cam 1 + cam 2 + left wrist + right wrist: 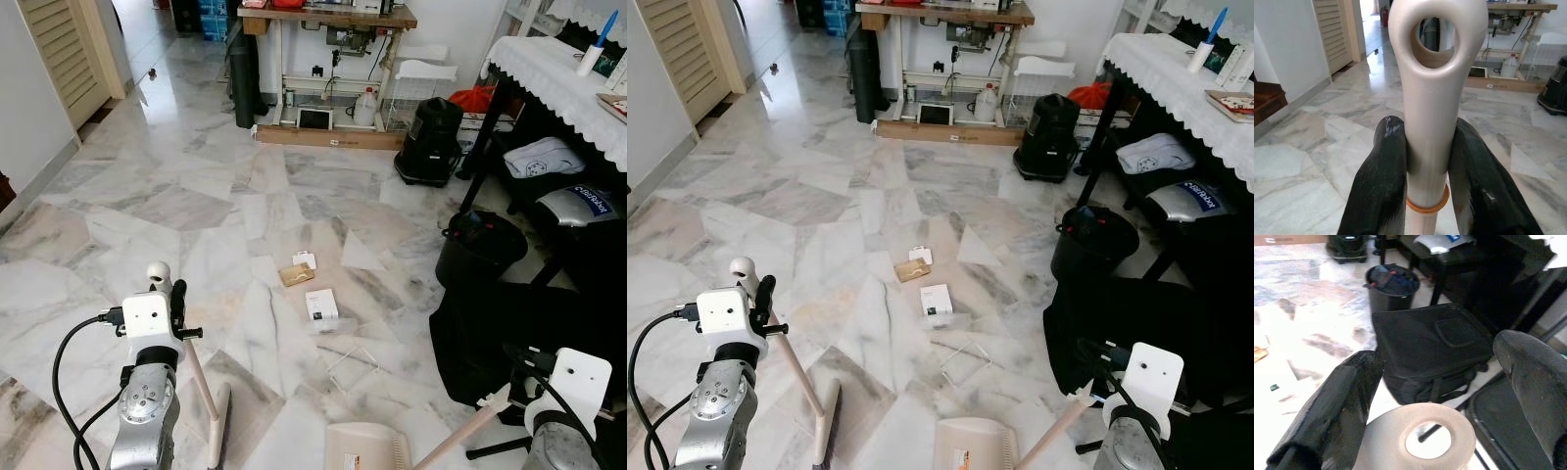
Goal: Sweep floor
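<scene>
Left wrist view shows the left gripper squeezed tight on the broom handle, one black finger on each side, just under the hanging hole. From the head, the broom leans down to the floor by the robot's left side. The right gripper has the end of the dustpan handle between its fingers, which stand wide apart around it (they do not look pressed on it, so I cannot tell if they really hold it). The dustpan sits on the floor close in front.

A little farther out, a white box, a brown card and a small white card lie on the marble floor. A black bin stands near, on the right.

The scraps are not swept up yet, so I think the job is only starting.
</scene>
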